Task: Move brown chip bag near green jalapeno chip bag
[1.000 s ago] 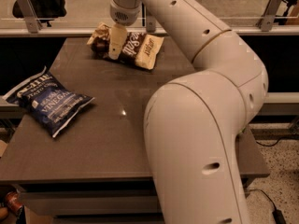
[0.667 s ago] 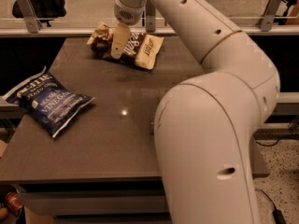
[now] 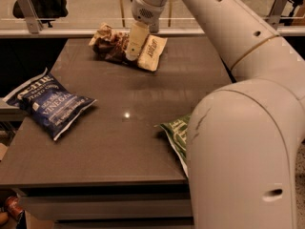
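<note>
The brown chip bag (image 3: 114,46), dark brown and crumpled with a cream-tan end panel (image 3: 153,53), lies at the back middle of the table. My gripper (image 3: 134,46) is above its middle and is open. The green jalapeno chip bag (image 3: 175,131) lies near the table's front right. Only its left end shows, as my arm (image 3: 238,151) hides the rest.
A dark blue bag (image 3: 51,104) with white lettering lies at the table's left edge, partly overhanging it. The dark table (image 3: 124,147) has a railing (image 3: 71,31) behind its far edge. My arm's big white links fill the right side of the view.
My arm's near link has shifted right, and the green bag's left end now shows. The gripper stays above the brown bag at the back of the table.
</note>
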You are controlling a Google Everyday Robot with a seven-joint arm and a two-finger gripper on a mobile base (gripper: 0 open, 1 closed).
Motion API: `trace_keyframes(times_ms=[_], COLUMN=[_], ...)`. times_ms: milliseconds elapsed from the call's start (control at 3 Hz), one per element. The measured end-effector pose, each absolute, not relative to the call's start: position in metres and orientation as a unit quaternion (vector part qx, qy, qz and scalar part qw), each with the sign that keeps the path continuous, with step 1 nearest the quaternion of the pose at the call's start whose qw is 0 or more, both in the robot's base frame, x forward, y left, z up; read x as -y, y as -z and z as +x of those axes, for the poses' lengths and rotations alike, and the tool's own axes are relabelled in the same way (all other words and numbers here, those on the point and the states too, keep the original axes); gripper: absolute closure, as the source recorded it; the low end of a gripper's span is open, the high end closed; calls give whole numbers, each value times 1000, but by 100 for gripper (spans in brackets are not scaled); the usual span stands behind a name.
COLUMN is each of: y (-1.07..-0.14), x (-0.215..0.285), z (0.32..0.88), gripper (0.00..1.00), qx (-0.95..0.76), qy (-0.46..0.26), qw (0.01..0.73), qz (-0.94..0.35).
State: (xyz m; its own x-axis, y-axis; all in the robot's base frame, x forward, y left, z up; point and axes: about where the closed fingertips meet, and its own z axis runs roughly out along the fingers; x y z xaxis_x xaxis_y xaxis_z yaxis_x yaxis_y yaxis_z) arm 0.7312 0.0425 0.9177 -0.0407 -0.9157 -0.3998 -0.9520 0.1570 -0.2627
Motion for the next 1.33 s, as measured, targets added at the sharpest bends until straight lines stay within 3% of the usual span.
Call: trace_keyframes(times_ms=[1333], y=[-915], x=[-7], z=[708], gripper=[0], qx=[-692], qy=[-66], qw=[245], qz=[-676])
